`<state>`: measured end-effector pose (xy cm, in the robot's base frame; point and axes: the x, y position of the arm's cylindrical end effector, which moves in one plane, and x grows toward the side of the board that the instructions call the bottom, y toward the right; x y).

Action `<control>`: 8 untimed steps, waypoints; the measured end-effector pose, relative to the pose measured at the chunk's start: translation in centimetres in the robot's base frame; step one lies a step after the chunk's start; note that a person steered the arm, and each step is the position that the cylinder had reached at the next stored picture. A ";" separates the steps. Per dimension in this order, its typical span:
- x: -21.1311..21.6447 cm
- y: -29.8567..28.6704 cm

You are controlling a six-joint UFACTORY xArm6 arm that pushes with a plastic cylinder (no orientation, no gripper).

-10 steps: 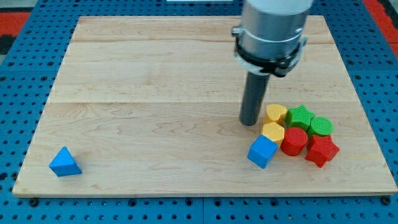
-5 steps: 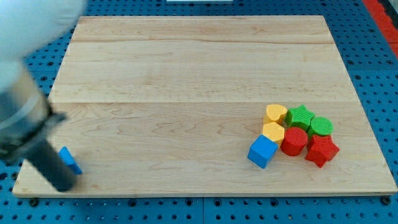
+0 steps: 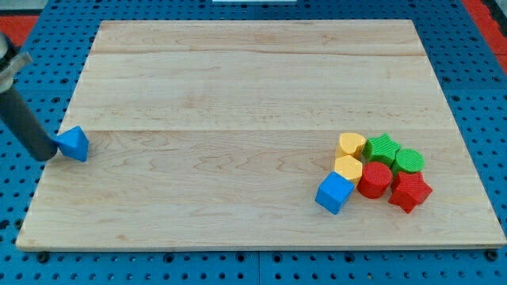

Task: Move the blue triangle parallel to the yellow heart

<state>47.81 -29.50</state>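
The blue triangle [image 3: 74, 144] lies at the board's left edge, about mid-height. My tip [image 3: 44, 155] is right against its left side, off the board's edge. The yellow heart [image 3: 350, 146] sits at the view's right, at the upper left of a tight cluster, at about the same height in the view as the triangle. A second yellow block [image 3: 348, 168] lies just below it.
The cluster also holds a blue cube [image 3: 333, 193], a red cylinder [image 3: 374, 180], a red star [image 3: 409, 191], a green star [image 3: 383, 148] and a green block [image 3: 409, 160]. The wooden board [image 3: 238, 95] rests on a blue pegboard.
My rod swung from beside the cluster to the view's left. The blue triangle moved from the bottom left corner upward along the left edge.
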 end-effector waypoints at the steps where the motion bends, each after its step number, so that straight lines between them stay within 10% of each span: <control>1: -0.5 2.4; 3: -0.5 21.8; 8: -7.8 30.0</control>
<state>40.00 0.48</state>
